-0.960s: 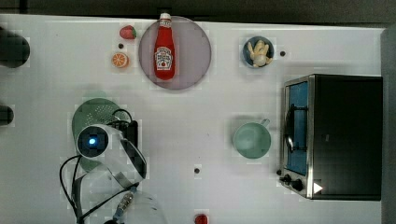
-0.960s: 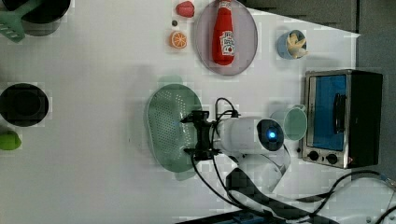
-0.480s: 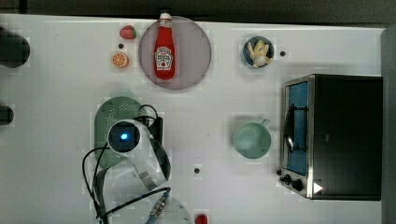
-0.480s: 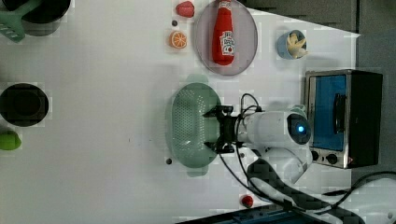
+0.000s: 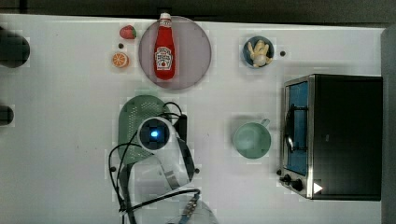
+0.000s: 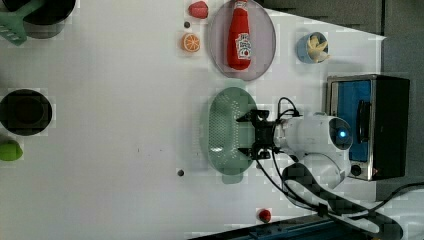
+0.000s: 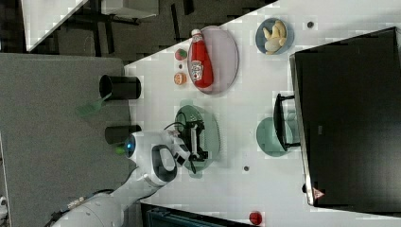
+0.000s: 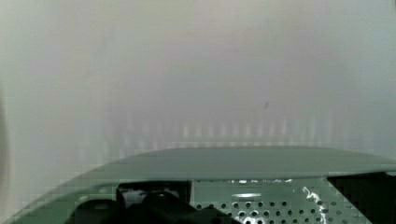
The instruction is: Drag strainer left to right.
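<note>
The strainer (image 6: pixel 227 131) lay near the middle of the bench (image 6: pixel 110 125), well short of the toaster-oven (image 6: pixel 367 125) end. The tool (image 6: pixel 248 134) sat inside it, fingers spread wide against its wall; the drag looked partly done, more travel left

Strainer (image 6: pixel 222 131) under my fingers (image 6: pixel 248 118): pale mint plastic, matt, perforated middle (faint sheen in the wrist view). Table (image 5: pixel 70 140): smooth matt white. Plate (image 5: pixel 191 51) at 12 o'clock of the strainer: greyish-purple, satin. Ketchup bottle (image 5: pixel 164 51): glossy red plastic. Oven (image 5: pixel 345 135) at 3 o'clock: brushed metal front, black casing.
</note>
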{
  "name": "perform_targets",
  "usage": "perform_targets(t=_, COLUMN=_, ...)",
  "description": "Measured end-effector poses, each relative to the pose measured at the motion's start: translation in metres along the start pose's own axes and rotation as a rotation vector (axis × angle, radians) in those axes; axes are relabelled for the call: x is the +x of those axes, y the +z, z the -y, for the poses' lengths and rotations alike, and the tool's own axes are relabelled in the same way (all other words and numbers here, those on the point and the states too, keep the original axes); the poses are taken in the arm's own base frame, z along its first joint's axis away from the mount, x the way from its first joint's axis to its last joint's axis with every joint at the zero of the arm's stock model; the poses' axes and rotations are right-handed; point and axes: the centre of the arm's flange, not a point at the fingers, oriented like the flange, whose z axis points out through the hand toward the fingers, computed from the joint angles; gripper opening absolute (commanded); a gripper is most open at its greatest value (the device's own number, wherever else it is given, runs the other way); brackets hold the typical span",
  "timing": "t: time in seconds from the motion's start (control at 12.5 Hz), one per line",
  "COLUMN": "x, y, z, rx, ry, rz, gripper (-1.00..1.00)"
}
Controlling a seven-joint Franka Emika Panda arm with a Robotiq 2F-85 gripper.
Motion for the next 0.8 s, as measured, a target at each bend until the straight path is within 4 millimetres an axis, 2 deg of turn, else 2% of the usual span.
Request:
perform_targets(t=0.16, x=0.024, y=0.004, z=0.0, rx=-0.018, ry=0.015, rz=-0.008, gripper=1.0)
perform_targets(t=0.48, x=0.055, y=-0.003, z=0.007, rx=-0.025, ry=-0.023, rz=-0.03, gripper=1.0)
perform_targets(t=0.8, x=0.116, y=-0.01, z=0.018, rx=0.006, ry=0.038, rz=-0.054, gripper=1.0)
